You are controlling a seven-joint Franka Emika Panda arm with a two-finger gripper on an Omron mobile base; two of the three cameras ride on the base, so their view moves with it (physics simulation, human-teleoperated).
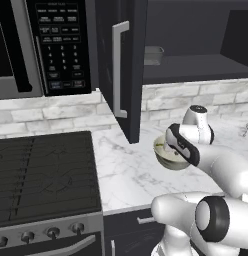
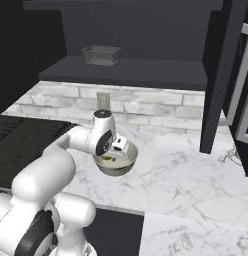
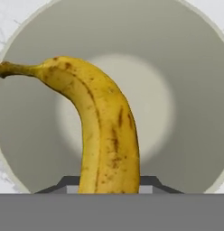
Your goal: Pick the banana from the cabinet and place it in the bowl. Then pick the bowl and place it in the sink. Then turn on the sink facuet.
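Observation:
The yellow banana (image 3: 102, 126) with brown specks hangs stem-away in my gripper (image 3: 109, 182), which is shut on its near end. Right under it lies the round bowl (image 3: 186, 90), cream inside. In the left base view the gripper (image 1: 172, 148) reaches down into the bowl (image 1: 168, 160) on the marble counter. The right base view shows the hand (image 2: 115, 150) over the bowl (image 2: 121, 167). The black cabinet (image 2: 126, 70) stands open above, its door (image 1: 127, 65) swung out. A slim grey piece (image 1: 247, 127) at the right edge may be the sink faucet. The sink is out of view.
A small glass dish (image 1: 153, 55) sits on the cabinet shelf. The open door hangs over the counter just left of the bowl. A black stove (image 1: 46, 175) lies to the left, with a microwave (image 1: 41, 45) above it. The marble counter (image 2: 196, 185) runs on to the right.

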